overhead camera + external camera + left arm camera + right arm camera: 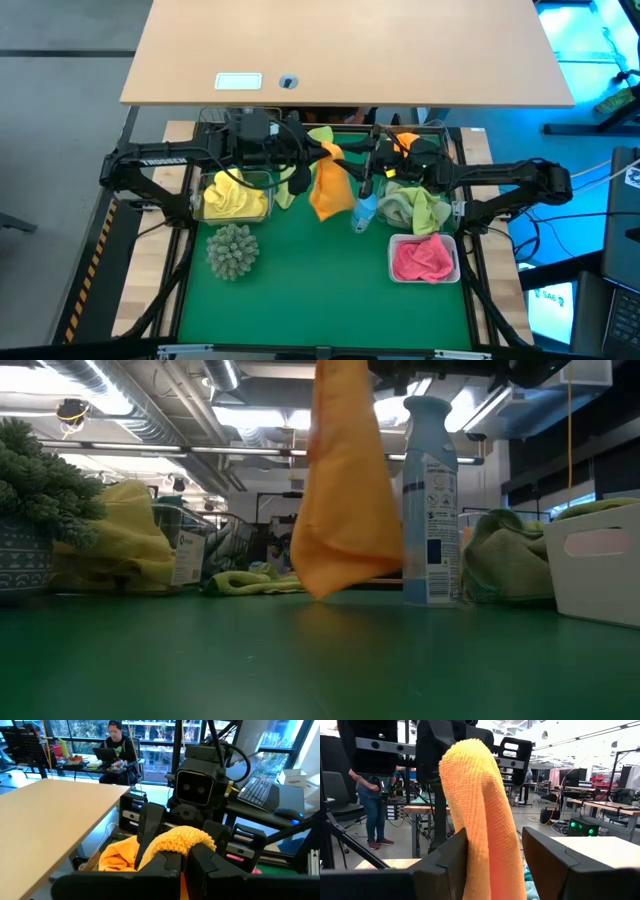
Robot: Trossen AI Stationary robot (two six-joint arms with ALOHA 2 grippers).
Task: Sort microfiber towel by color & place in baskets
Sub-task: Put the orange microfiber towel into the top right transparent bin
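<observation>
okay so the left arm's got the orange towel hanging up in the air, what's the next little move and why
Probably close the right gripper on the orange towel. The left gripper is shut on its top edge, the towel hangs clear of the green mat, and the right gripper's open fingers already flank it, set for a handover.

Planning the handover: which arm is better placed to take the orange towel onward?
Right: the right gripper stands open around the orange towel, which hangs from the shut left gripper.
</observation>
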